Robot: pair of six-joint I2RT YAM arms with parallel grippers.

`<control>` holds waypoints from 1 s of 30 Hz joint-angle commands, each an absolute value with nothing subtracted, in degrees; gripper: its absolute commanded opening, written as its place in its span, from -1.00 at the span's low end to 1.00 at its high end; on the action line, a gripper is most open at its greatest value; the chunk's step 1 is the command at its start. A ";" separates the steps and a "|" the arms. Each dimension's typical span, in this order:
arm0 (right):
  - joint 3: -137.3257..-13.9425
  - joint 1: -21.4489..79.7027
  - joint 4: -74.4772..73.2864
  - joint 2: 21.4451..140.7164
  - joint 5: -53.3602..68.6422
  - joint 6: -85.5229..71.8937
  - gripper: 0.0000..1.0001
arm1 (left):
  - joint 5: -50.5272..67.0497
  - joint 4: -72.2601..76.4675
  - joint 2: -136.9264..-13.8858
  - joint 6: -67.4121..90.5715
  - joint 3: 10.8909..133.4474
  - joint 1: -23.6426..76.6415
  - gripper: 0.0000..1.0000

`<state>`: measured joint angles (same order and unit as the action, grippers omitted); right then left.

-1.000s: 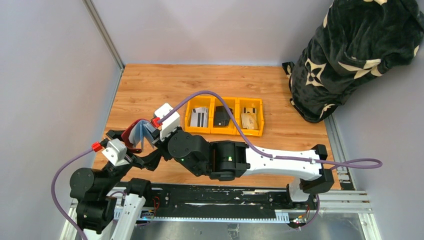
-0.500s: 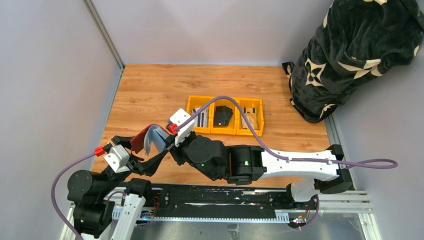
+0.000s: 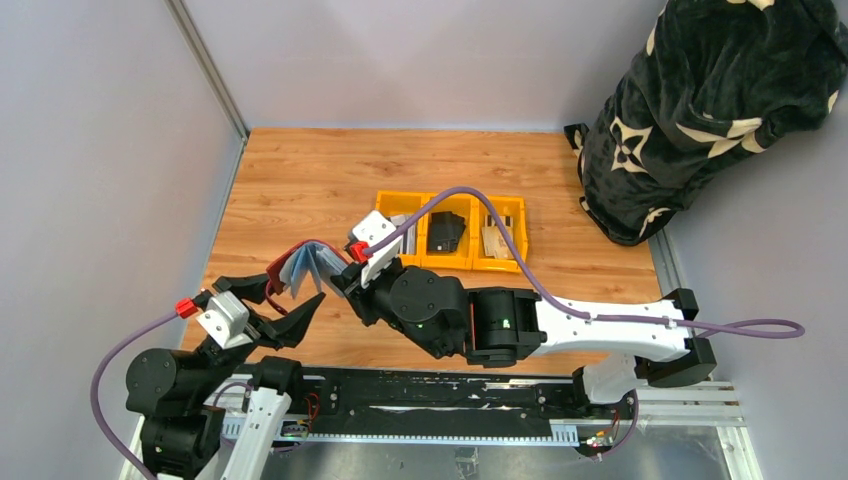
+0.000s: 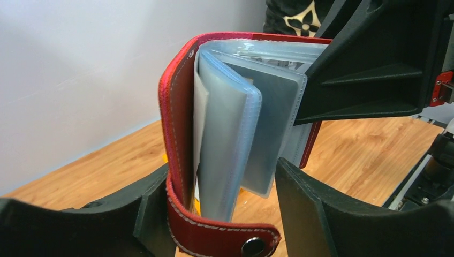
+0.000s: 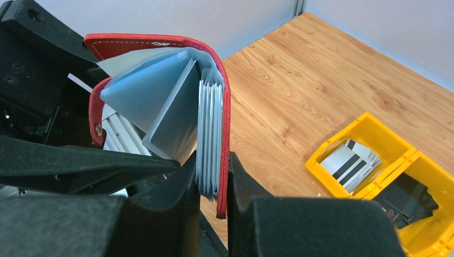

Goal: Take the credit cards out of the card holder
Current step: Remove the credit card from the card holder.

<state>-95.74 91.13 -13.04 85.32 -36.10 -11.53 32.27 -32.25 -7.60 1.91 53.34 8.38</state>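
Yellow three-part bin point(image 3: 400, 200) on a wooden tabletop point(image 3: 320, 170), black patterned fabric bundle point(image 3: 710, 110) at its far-right corner
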 commanded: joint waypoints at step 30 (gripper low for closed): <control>-67.83 86.25 6.23 60.01 4.82 -6.43 -1.00 | 59.45 -23.42 -19.58 29.59 58.65 8.26 -0.58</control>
